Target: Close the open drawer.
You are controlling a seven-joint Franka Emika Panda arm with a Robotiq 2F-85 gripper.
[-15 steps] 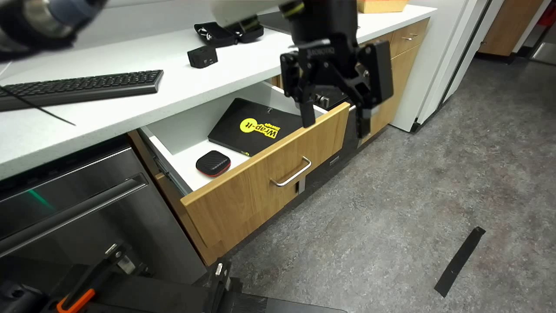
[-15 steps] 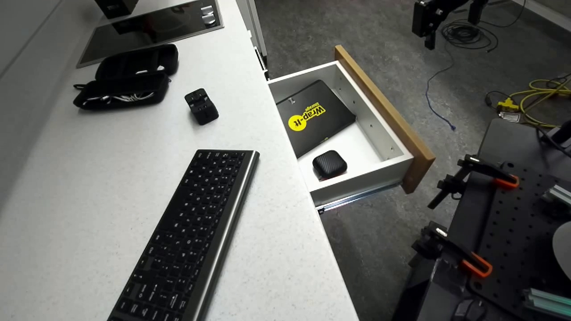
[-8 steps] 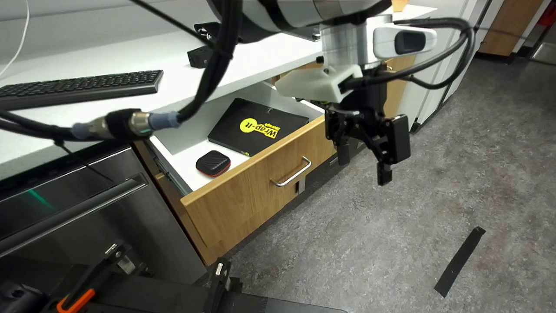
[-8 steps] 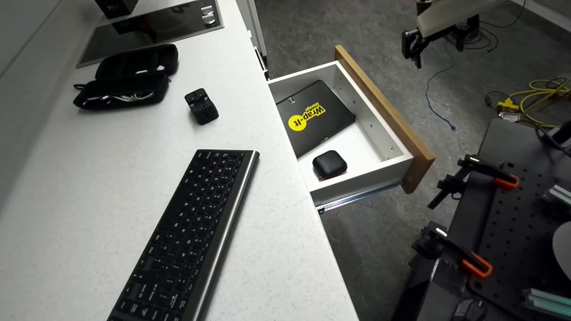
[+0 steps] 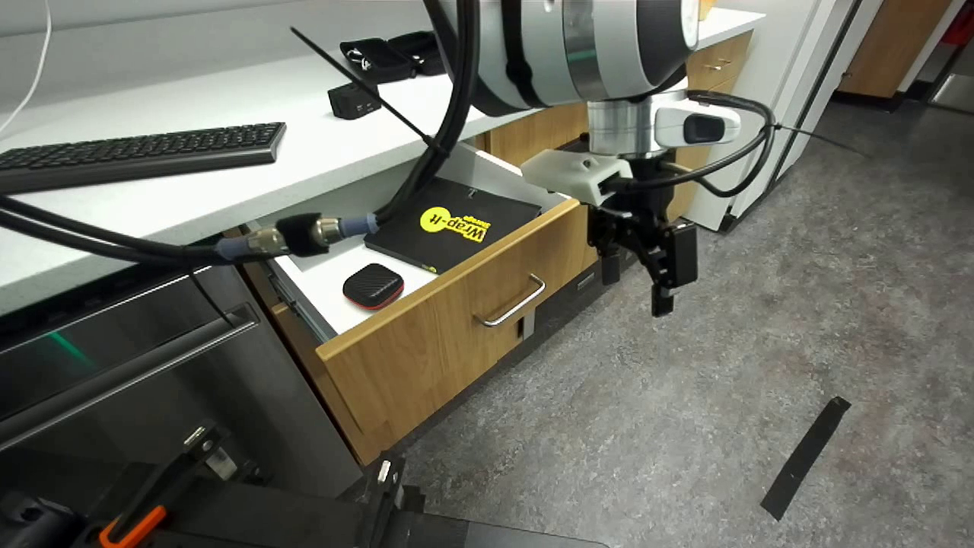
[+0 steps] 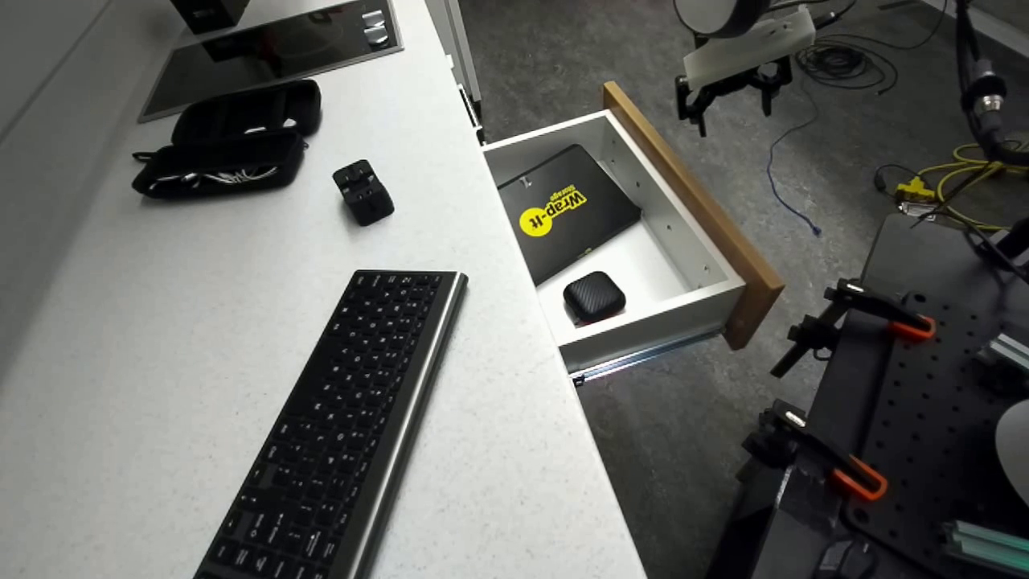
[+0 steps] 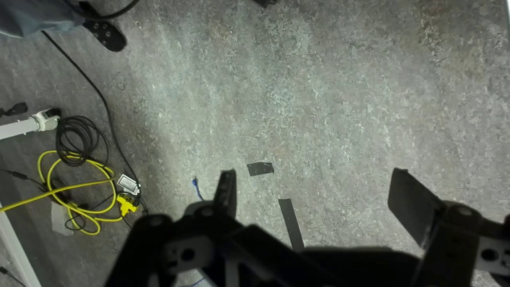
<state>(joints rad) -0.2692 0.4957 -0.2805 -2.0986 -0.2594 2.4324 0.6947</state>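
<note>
The drawer stands pulled out from under the counter. Its oak front (image 5: 441,350) with the silver bar handle (image 5: 511,306) shows in an exterior view. In an exterior view from above the counter, the front's top edge (image 6: 691,205) and white inner walls show, while the handle is hidden. My gripper (image 5: 636,286) is open and empty, pointing down beside the right end of the front. It also shows out over the floor beyond the front (image 6: 734,117), apart from it. In the wrist view the open fingers (image 7: 312,177) have only floor between them; the drawer is out of view there.
A black Wrap-It box (image 6: 567,209) and a small black case (image 6: 595,296) lie in the drawer. A keyboard (image 6: 338,418) lies on the counter. A black appliance (image 5: 152,396) stands beside the drawer. The clamped robot base (image 6: 924,386) faces it. Yellow cable (image 7: 79,187) lies on the floor.
My arm has swung into fuller view; the gripper has lowered and moved closer to the outer side of the drawer front. The drawer has not moved. The gripper stays open.
</note>
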